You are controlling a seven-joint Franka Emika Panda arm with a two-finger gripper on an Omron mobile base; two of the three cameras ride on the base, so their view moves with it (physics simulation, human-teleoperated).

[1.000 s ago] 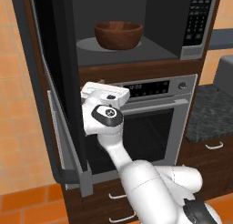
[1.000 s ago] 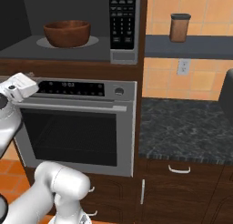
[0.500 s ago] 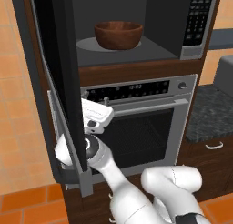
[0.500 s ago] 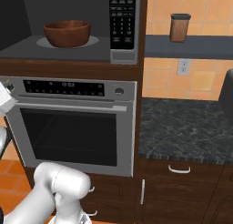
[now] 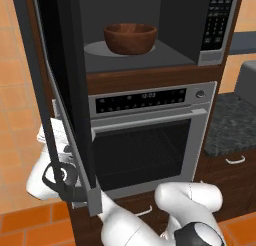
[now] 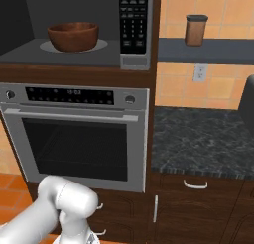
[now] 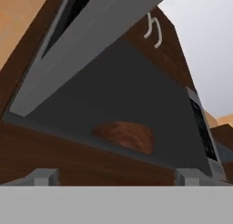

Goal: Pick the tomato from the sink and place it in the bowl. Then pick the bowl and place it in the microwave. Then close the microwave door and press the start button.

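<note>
- the large round dark brown wooden bowl (image 5: 130, 38) stands inside the open cavity of the big built-in black-fronted microwave (image 6: 134, 27), on the pale round turntable, about in the middle of the cavity floor.
- in the right base view the bowl (image 6: 73, 36) is left of the microwave's keypad column, well apart from it.
- the wide dark glass microwave door (image 5: 60, 80) in its grey steel frame is swung open to the left of the microwave and stands almost edge-on in the left base view.
- whether the small red tomato lies in the bowl, i cannot tell; the inside of the bowl is hidden by its rim.
- the white arm's hand (image 5: 59, 155) is low, below the microwave and behind the lower part of the open door, partly covered by the door.
- the fingers (image 7: 43, 176) are wide apart and hold nothing; in the hand view the two tips stand far from each other at the bottom.
- the hand view looks up into the microwave from below; the bowl (image 7: 124, 135) shows there as a brown shape over the front edge of the cavity.
- below the microwave is the steel wall oven (image 6: 79, 134) with dark glass door and horizontal bar handle.
- right of the microwave is a dark speckled stone countertop (image 6: 198, 144), and on a shelf above it a brown jar (image 6: 196, 30).
</note>
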